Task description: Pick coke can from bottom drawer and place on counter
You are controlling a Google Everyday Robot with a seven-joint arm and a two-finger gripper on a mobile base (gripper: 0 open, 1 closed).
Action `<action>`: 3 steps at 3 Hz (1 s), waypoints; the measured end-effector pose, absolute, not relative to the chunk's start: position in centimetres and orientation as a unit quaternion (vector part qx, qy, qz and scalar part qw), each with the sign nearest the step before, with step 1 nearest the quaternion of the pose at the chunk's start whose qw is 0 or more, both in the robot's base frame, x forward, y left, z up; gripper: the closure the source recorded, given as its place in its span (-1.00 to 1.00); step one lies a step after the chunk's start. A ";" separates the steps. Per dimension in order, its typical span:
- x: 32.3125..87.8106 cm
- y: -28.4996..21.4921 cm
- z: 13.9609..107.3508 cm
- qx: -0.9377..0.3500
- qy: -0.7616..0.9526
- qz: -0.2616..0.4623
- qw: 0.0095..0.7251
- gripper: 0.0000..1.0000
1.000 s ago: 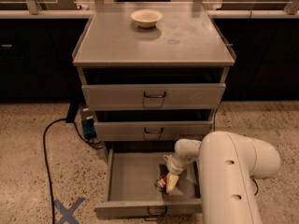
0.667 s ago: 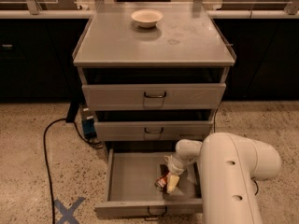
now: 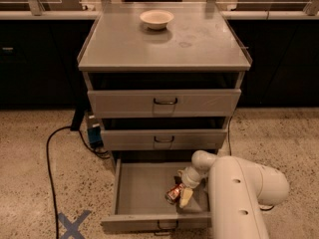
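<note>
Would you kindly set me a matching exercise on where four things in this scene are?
1. small red coke can
2. round white bowl
3. blue tape cross
4. robot's tool

A. on the speckled floor
B. on the flat grey counter
C. inside the open grey bottom drawer
D. low in that drawer, beside the can's right

Pairs: 1-C, 2-B, 3-A, 4-D.

Speckled floor (image 3: 30, 148) with a blue tape X (image 3: 72, 224) and a black cable (image 3: 48, 173); dark benches (image 3: 35, 59) behind. The gripper (image 3: 180, 196) is down in the bottom drawer (image 3: 144, 188).
</note>
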State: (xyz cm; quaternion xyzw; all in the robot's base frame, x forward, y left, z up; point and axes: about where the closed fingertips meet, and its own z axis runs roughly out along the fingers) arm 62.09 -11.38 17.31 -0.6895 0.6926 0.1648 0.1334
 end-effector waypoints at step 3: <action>62.8 -10.9 14.1 -0.688 0.687 0.199 0.121 -1.00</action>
